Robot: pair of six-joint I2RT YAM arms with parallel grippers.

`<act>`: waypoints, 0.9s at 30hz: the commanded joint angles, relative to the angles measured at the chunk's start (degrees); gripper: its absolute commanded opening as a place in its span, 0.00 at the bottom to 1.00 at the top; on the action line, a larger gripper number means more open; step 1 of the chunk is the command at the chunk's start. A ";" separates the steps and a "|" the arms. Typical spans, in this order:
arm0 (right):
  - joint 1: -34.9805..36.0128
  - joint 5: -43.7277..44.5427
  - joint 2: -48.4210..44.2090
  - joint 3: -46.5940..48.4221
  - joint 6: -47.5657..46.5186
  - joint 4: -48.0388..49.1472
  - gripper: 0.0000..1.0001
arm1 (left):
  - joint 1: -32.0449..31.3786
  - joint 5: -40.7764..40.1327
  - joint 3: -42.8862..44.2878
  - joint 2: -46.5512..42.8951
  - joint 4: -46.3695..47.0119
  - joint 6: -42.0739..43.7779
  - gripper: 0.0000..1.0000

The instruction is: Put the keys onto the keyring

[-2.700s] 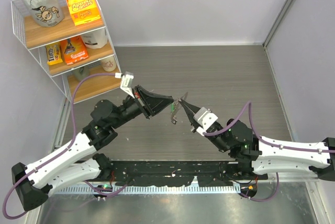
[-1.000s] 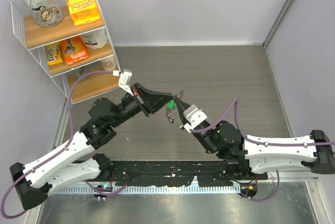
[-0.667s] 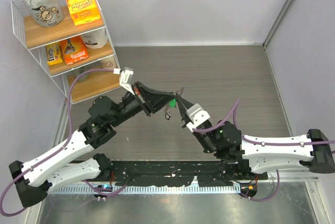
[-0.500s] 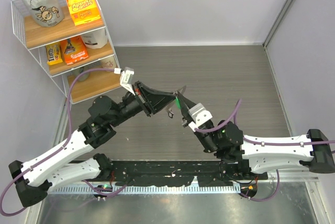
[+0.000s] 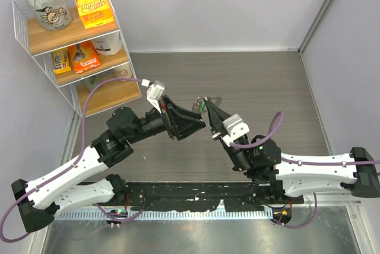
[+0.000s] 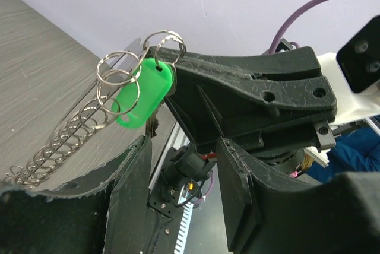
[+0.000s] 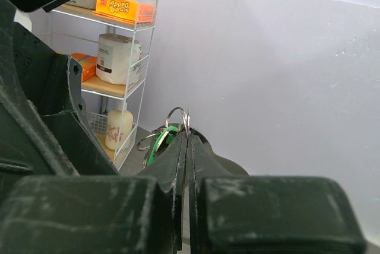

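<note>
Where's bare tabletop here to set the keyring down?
Free: the table strip between back wall and pincers, plus the patch by the right wall. Crowded: mid-table, where left pincer faces right pincer, which holds the keyring.

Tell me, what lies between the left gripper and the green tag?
Nothing; the stretch is bare. The left wrist view shows the open left gripper apart from the green tag, which hangs on rings that the right gripper pinches.
</note>
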 commanded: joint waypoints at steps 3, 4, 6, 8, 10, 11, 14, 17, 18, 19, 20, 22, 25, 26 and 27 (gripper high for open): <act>-0.16 -0.91 -2.87 0.09 0.12 4.92 0.05 | -0.30 3.32 3.26 -2.20 -0.27 3.50 0.54; -0.16 -1.08 -3.04 -0.17 0.21 5.27 0.05 | -0.30 3.42 3.35 -2.64 -0.62 4.03 0.55; -0.16 -1.52 -3.22 -0.26 0.03 5.36 0.05 | -0.30 3.77 3.44 -3.43 -1.06 4.73 0.55; -0.16 -2.05 -3.40 -0.52 -0.50 5.89 0.05 | -0.30 3.42 3.27 -4.40 -1.76 5.35 0.55; -0.16 -2.23 -3.40 -0.53 -0.67 5.80 0.05 | -0.30 2.89 3.27 -5.28 -2.64 5.88 0.55; -0.16 -2.31 -3.40 -0.53 -0.76 5.71 0.05 | -0.30 2.80 3.09 -5.63 -2.73 6.05 0.55; -0.16 -2.67 -3.22 -0.44 -0.94 5.62 0.05 | -0.30 2.01 3.09 -6.51 -3.34 6.76 0.55; -0.16 -3.02 -3.04 -0.44 -1.02 5.36 0.05 | -0.30 1.75 3.18 -6.86 -3.26 7.28 0.56; -0.16 -3.28 -2.87 -0.35 -1.29 5.27 0.05 | -0.30 1.66 3.26 -6.69 -3.26 7.46 0.56; -0.16 -3.54 -2.78 -0.44 -1.37 5.01 0.05 | -0.21 1.48 3.27 -6.51 -3.08 7.64 0.56; -0.16 -3.72 -2.69 -0.26 -1.46 4.83 0.05 | -0.30 1.48 3.44 -6.34 -3.08 7.81 0.56; -0.16 -4.16 -2.69 -0.17 -1.81 4.22 0.05 | -0.12 1.57 4.14 -5.90 -3.08 8.34 0.56; -0.16 -4.69 -2.78 -0.17 -2.16 3.60 0.05 | -0.21 1.05 5.20 -5.37 -2.99 9.48 0.56; -0.24 -5.04 -2.78 -0.26 -2.43 3.51 0.05 | -0.21 0.87 5.63 -5.11 -3.08 9.83 0.56; -0.16 -5.13 -2.87 -0.17 -2.43 3.08 0.05 | -0.30 0.61 6.07 -4.85 -3.08 10.36 0.56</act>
